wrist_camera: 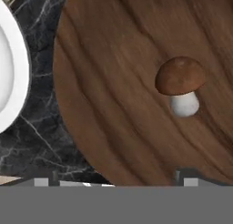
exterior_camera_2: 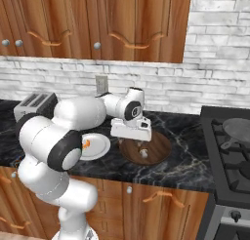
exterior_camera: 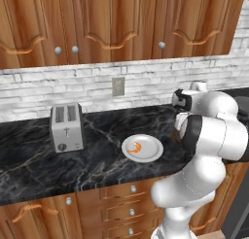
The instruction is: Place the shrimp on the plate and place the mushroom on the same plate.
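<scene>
One of the two items is already home: the shrimp (exterior_camera: pixel 134 147) lies on the plate (exterior_camera: pixel 151 154), a little toward nine o'clock of its centre, with the toaster (exterior_camera: pixel 66 128) well apart at the plate's nine o'clock on the black marble counter (exterior_camera: pixel 29 160). Further right, the round wooden board (exterior_camera_2: pixel 158 150) sits just beside the plate at its three o'clock, and the mushroom (wrist_camera: pixel 180 84) lies on its side on it, nothing gripping it. The gripper (exterior_camera_2: pixel 132 142) hovers above the board, holding nothing; its fingertips (wrist_camera: pixel 184 176) show apart at the bottom of the hand view, so the jaws look open. The mushroom sits toward two o'clock of that view, off the line between the tips. Judging from this, a straight descent could bring one finger down on the rounded cap, rolling the mushroom off the board; the slick cap could also squirt out of a pinch.
</scene>
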You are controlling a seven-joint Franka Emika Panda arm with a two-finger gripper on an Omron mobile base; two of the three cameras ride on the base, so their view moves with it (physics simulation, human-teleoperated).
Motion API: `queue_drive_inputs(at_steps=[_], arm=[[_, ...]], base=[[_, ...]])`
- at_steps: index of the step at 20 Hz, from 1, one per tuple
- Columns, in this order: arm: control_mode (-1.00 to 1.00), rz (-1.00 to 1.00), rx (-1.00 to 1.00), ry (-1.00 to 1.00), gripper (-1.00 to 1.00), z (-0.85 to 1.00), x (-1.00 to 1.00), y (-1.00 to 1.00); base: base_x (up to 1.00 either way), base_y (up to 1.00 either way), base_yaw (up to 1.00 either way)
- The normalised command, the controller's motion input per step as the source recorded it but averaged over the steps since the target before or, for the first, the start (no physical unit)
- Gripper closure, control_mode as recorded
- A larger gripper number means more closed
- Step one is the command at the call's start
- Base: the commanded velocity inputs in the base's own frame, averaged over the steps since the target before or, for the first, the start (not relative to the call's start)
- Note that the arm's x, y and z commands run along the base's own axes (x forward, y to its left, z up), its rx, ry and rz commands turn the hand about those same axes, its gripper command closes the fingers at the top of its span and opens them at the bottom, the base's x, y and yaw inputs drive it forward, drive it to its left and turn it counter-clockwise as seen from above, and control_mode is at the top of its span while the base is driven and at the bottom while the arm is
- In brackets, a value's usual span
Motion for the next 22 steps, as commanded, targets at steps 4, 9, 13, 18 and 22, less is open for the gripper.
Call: queue_drive_inputs(at_steps=[4, 9, 13, 18, 22], arm=[[-1.00, 0.00, 0.00, 0.04, -1.00, -0.26, 0.46, -0.79], [-1.00, 0.02, 0.00, -0.01, -1.00, -0.23, 0.24, -0.29], [-1.00, 0.06, 0.00, -0.04, -1.00, -0.47, 0.43, -0.04], [-1.00, 0.03, 0.00, -0.03, -1.00, -0.32, 0.16, -0.04], [-1.00, 0.00, 0.00, 0.08, -1.00, -0.06, -0.22, 0.02]], base=[[0.00, 0.00, 0.00], [0.00, 0.00, 0.00], [0.00, 0.00, 0.00], [0.00, 0.00, 0.00], [0.00, 0.00, 0.00]])
